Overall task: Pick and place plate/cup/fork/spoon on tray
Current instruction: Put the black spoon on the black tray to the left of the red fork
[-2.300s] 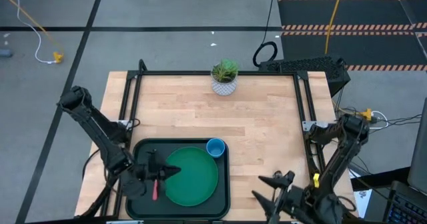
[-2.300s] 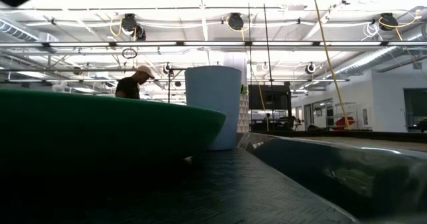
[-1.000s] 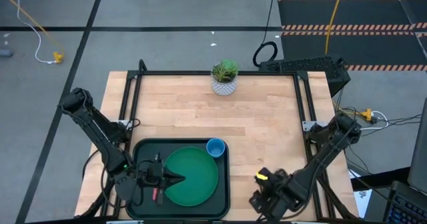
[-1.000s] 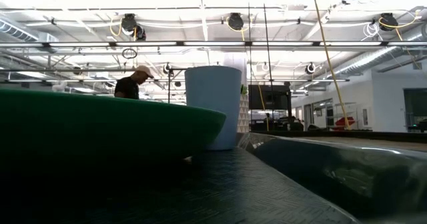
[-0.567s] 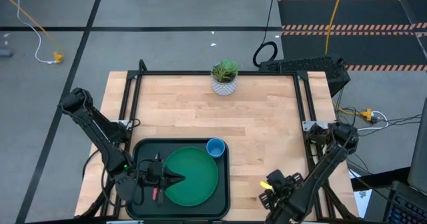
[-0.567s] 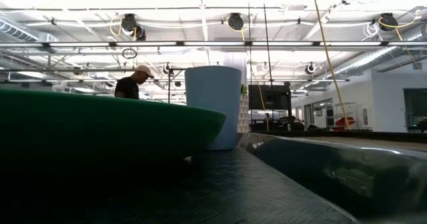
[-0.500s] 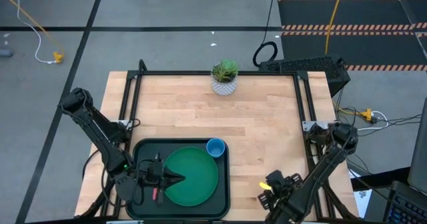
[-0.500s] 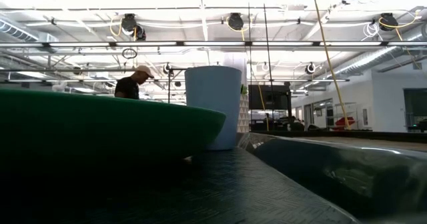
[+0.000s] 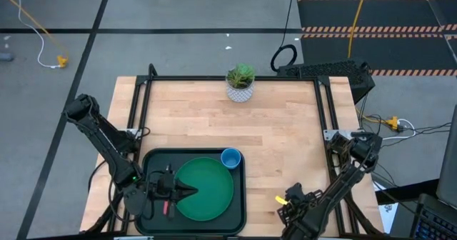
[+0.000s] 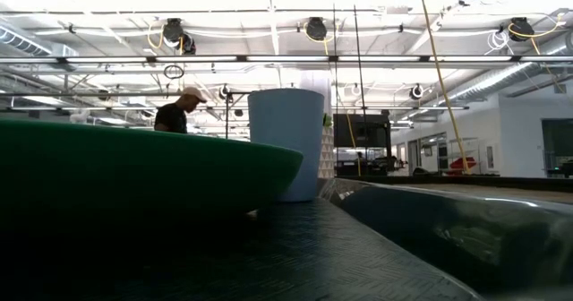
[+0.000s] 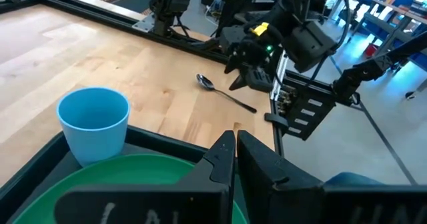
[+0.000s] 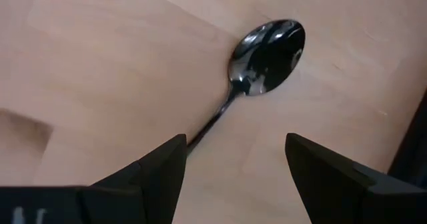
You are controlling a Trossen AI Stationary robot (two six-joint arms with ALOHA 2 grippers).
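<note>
right wrist view alone shows spoon [image 12: 265, 51] between open fingers [image 12: 162, 163].

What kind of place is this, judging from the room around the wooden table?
Probably a large robotics lab or workshop hall. The low view shows a high ceiling with bare pipes and hanging lamps, the high view shows a grey taped floor with loose cables, and a person works far behind.
</note>
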